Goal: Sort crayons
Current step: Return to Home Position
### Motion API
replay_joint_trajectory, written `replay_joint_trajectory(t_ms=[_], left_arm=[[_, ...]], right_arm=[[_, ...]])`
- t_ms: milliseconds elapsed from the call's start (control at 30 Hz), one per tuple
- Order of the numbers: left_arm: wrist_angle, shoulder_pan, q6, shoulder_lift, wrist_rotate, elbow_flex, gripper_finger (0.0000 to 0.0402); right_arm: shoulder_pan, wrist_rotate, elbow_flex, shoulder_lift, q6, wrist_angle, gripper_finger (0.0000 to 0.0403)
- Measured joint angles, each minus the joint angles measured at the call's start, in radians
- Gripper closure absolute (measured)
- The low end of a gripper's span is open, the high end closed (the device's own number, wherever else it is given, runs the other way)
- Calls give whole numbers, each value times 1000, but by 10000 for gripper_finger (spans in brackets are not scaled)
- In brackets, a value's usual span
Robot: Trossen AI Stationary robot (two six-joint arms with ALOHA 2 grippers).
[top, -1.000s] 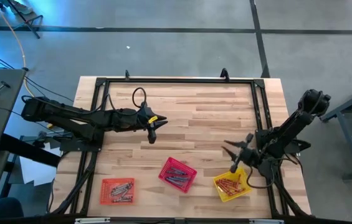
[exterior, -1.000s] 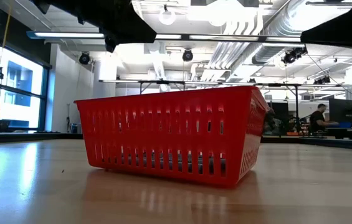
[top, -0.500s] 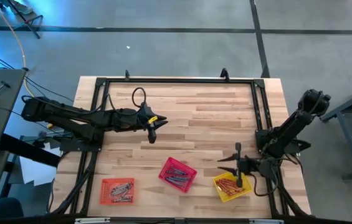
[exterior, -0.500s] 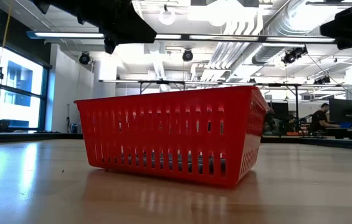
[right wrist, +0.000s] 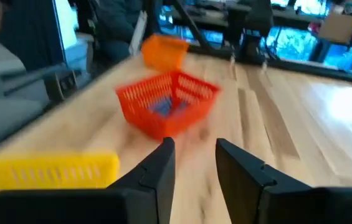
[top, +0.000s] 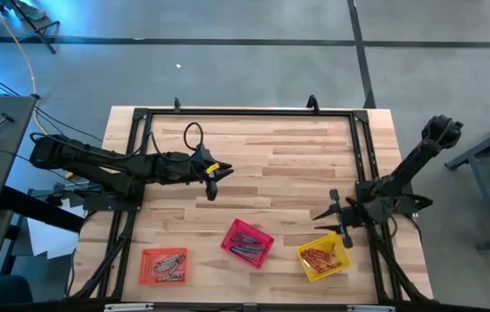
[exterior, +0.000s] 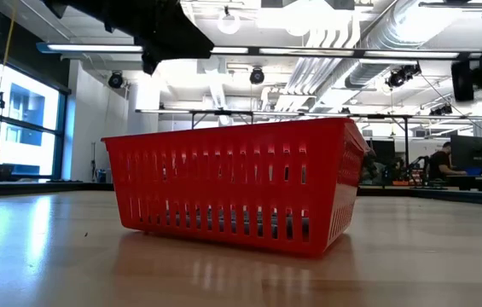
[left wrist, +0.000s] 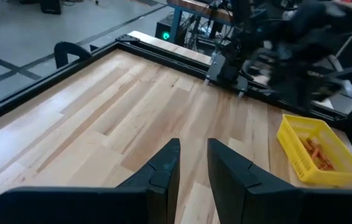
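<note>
Found crayons (top: 321, 256) lying in yellow basket (top: 343, 267), more in red basket (top: 269, 240) and orange basket (top: 143, 264). Noted right gripper (top: 325, 208) just beside yellow basket, fingers spread, empty. Saw left gripper (top: 212, 189) stretched over mid-table (top: 297, 147), fingers slightly apart, empty.

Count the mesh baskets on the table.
3, in a row in the high view: orange basket left, red basket middle, yellow basket right. None seems hidden.
</note>
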Motion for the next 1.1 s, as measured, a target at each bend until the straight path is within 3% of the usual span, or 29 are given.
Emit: replay_joint_trajectory(t_ms=[67, 300, 667, 1100], left_arm=[[-3, -8, 1, 0, 0, 0, 332], [-1, -13, 15, 0, 2, 0, 332], [1, -13, 12, 0, 2, 0, 332], [1, -13, 10, 0, 2, 0, 332]], right_arm=[[-12, 1, -47, -47, 1, -57, 295], [-26, -2, -14, -151, 1, -532, 295], [-40, -5, -14, -376, 19, -583, 295], [-263, -13, -13, -569, 19, -582, 295]])
